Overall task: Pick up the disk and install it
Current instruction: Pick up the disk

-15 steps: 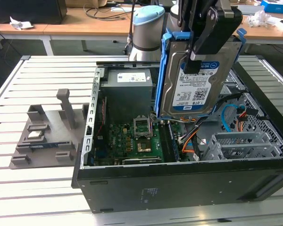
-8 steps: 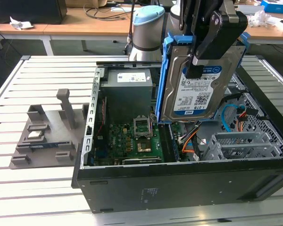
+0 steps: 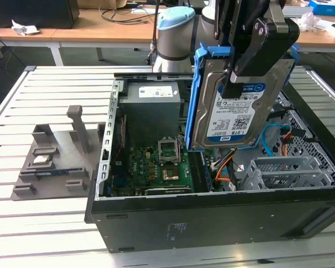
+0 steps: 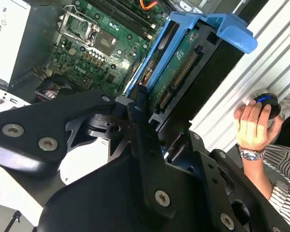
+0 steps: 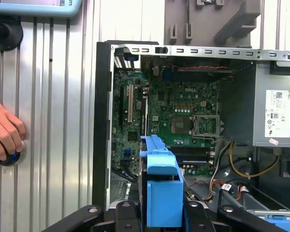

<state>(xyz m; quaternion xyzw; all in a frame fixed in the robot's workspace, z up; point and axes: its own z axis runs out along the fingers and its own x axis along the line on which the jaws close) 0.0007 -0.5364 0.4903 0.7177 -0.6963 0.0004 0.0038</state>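
Observation:
The disk (image 3: 237, 120), silver with a blue-and-white label and a blue bracket (image 3: 200, 95), hangs on edge above the open computer case (image 3: 212, 215). My gripper (image 3: 234, 84) comes down from above and is shut on it, one black finger lying across the label. In the second wrist view the disk's green circuit-board side (image 4: 176, 72) and bracket (image 4: 232, 31) stick out past my fingers (image 4: 137, 121). The first wrist view shows the blue bracket (image 5: 162, 193) edge-on over the case's inside.
Inside the case lie the motherboard (image 3: 156, 167), the grey power supply (image 3: 151, 106), loose cables (image 3: 226, 164) and a metal drive cage (image 3: 290, 170). A grey fixture (image 3: 44, 162) stands at the exterior view's left. A person's hand (image 4: 253, 125) rests on a knob beside the case.

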